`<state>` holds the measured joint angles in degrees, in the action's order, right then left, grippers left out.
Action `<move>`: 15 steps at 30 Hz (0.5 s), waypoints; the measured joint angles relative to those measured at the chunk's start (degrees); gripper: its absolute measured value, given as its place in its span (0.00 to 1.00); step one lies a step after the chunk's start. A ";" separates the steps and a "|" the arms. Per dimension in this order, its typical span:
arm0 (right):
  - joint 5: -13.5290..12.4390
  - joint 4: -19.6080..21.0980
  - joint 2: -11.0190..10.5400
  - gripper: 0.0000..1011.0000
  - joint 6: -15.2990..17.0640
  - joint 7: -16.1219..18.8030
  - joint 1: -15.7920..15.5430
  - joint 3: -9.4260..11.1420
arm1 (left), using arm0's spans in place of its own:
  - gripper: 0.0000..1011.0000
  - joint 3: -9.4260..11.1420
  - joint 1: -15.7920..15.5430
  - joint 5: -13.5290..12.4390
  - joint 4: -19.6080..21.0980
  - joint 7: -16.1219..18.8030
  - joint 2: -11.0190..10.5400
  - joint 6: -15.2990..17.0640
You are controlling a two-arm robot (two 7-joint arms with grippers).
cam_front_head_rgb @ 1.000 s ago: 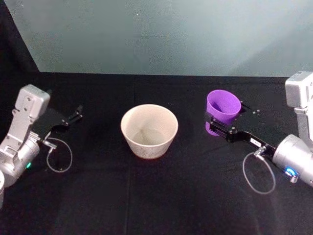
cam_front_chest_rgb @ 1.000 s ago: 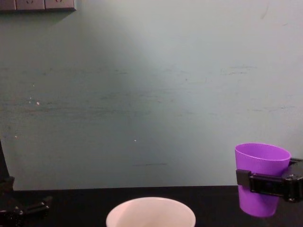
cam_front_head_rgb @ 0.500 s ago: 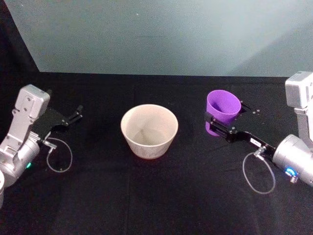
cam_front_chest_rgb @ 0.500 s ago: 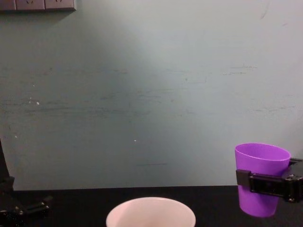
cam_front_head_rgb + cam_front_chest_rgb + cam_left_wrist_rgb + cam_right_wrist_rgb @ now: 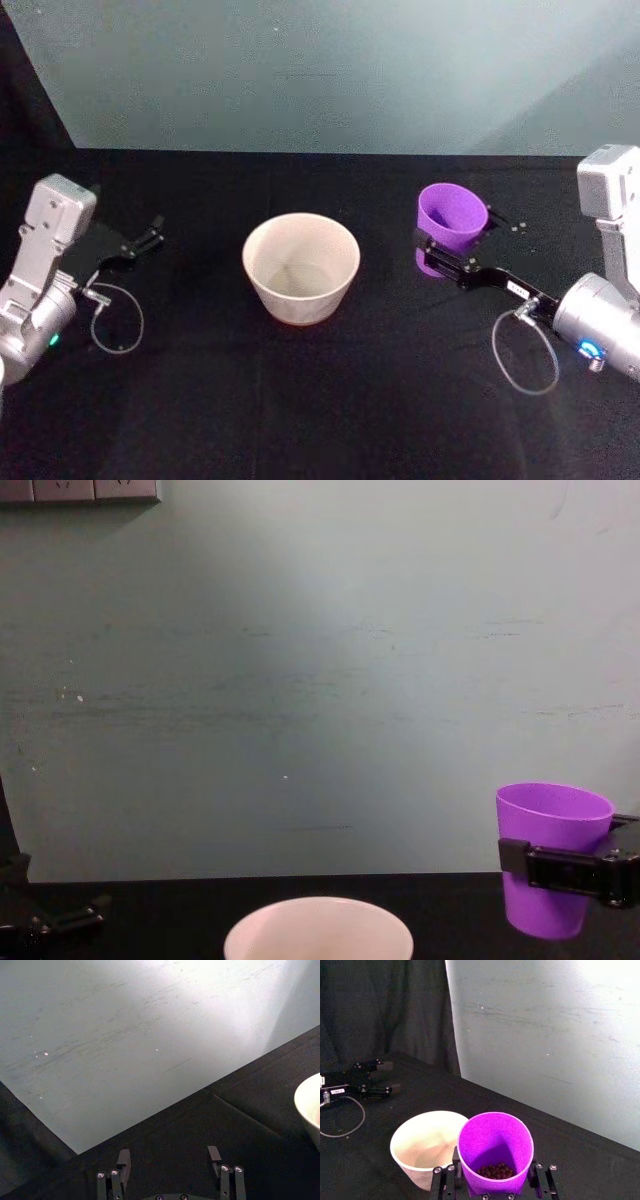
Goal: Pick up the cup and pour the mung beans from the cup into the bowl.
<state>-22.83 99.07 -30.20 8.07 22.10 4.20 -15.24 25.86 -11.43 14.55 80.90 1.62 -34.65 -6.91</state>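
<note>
The purple cup (image 5: 452,226) is held upright in the air to the right of the bowl, with my right gripper (image 5: 453,240) shut on its sides. In the right wrist view, mung beans (image 5: 495,1170) lie at the bottom of the cup (image 5: 495,1145), and the gripper (image 5: 494,1186) clasps it from both sides. The chest view has the cup (image 5: 555,815) at the right edge with a black finger (image 5: 560,870) across it. The cream bowl (image 5: 300,295) sits mid-table and looks empty; its rim (image 5: 318,920) also shows in the chest view. My left gripper (image 5: 148,234) is parked open at the far left, its fingers (image 5: 122,1160) spread.
A black cloth (image 5: 320,400) covers the table, and a pale green wall (image 5: 320,70) rises behind it. A cable loop (image 5: 525,355) hangs at each wrist. A socket strip (image 5: 80,490) is on the wall high on the left. Open cloth lies in front of the bowl.
The left arm has not moved. The cup stays in the right gripper's hold, almost unmoved.
</note>
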 joint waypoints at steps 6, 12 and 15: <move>0.00 0.00 0.00 0.71 0.00 0.00 0.00 0.00 | 0.99 0.00 0.00 0.00 0.00 0.00 0.00 0.00; 0.00 -0.01 0.00 0.71 0.00 0.00 0.01 0.00 | 0.99 0.00 0.00 0.00 0.00 0.00 0.00 0.00; 0.00 0.00 0.00 0.71 0.00 0.01 0.00 0.00 | 0.99 0.00 0.00 0.00 0.00 0.00 0.00 0.00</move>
<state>-22.82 99.06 -30.20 8.07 22.11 4.20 -15.24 25.86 -11.43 14.55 80.90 1.62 -34.64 -6.91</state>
